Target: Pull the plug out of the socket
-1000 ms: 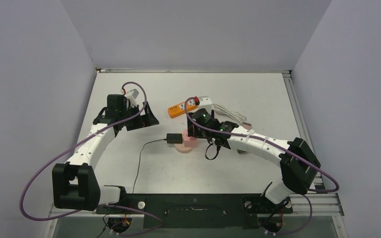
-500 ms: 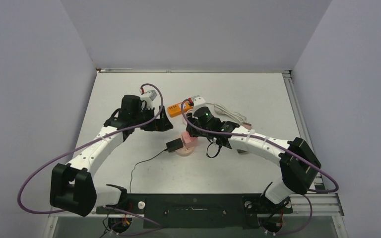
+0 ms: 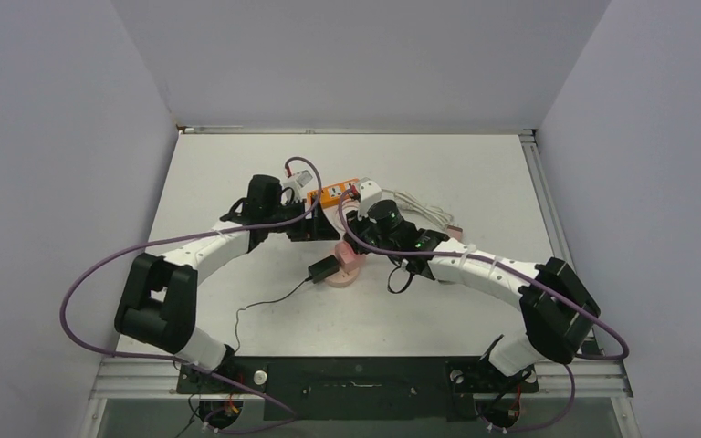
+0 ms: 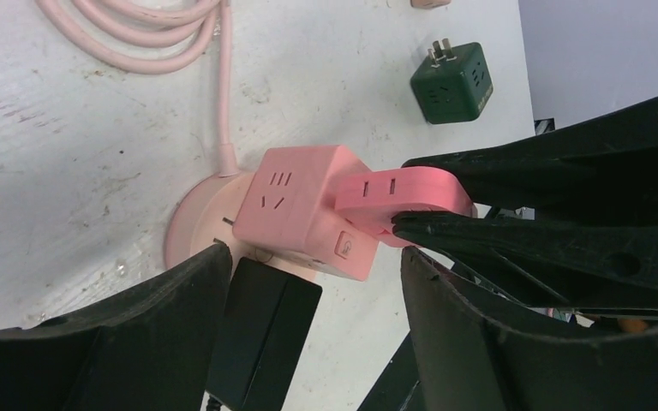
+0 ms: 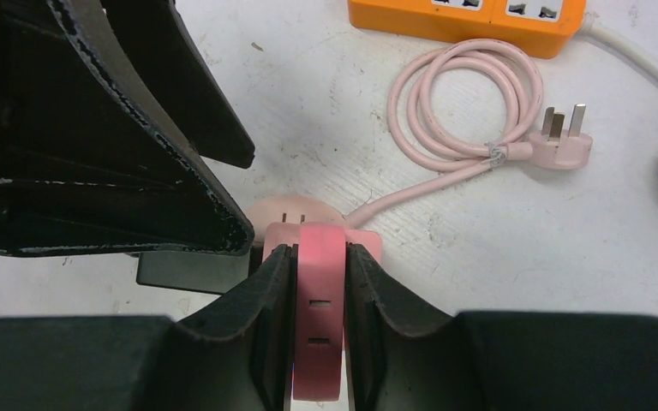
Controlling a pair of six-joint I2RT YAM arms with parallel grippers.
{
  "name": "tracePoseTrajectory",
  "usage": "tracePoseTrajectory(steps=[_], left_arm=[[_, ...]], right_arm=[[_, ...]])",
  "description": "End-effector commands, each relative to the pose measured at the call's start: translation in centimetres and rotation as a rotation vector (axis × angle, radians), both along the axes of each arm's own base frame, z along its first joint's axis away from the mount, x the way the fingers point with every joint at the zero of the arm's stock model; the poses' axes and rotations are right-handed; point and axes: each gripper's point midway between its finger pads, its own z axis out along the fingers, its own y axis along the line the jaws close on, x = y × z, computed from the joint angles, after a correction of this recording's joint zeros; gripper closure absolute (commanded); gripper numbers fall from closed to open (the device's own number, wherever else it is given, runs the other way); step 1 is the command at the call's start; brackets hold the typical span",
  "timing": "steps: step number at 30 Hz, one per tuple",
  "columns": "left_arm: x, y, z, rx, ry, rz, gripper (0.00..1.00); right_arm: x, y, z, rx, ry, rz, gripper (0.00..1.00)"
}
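Right hand [image 5: 319, 257]: fingers clamped on the flat pink tab [image 5: 319, 342] projecting from the pink cube socket [image 4: 296, 205]. The socket stands on its round base mid-tabletop [image 4: 68, 128]. Left hand [image 4: 313, 257]: jaws apart, straddling the socket's near side. Black plug [image 4: 261, 334] sits between them, just beside one finger, pressed against the cube and not yet out. Orange power strip [image 5: 467, 17] lies near.

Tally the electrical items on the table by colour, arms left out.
Pink: at least 2, including the socket cube with its coiled cord
Orange: 1, the power strip
Black: 1, the plug adapter
Green: 1, the cube charger
Total: at least 5
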Motion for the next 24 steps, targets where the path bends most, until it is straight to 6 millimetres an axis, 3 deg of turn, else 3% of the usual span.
tracePoseTrajectory(steps=[1, 4, 7, 24], left_arm=[[0.5, -1.6, 1.1, -0.062, -0.043, -0.048, 0.34], [0.1, -1.1, -0.8, -0.009, 0.037, -0.031, 0.44], [0.0, -1.1, -1.3, -0.002, 0.054, -0.032, 0.48], [0.0, -1.7, -2.3, -0.007, 0.090, -0.041, 0.53]], right_arm=[[1.3, -0.8, 1.7, 0.034, -0.100, -0.054, 0.95], [1.4, -0.9, 1.6, 0.037, -0.108, -0.063, 0.95], [1.4, -0.9, 1.6, 0.040, -0.113, -0.062, 0.95], [0.9, -0.3, 0.8, 0.050, -0.099, -0.034, 0.95]])
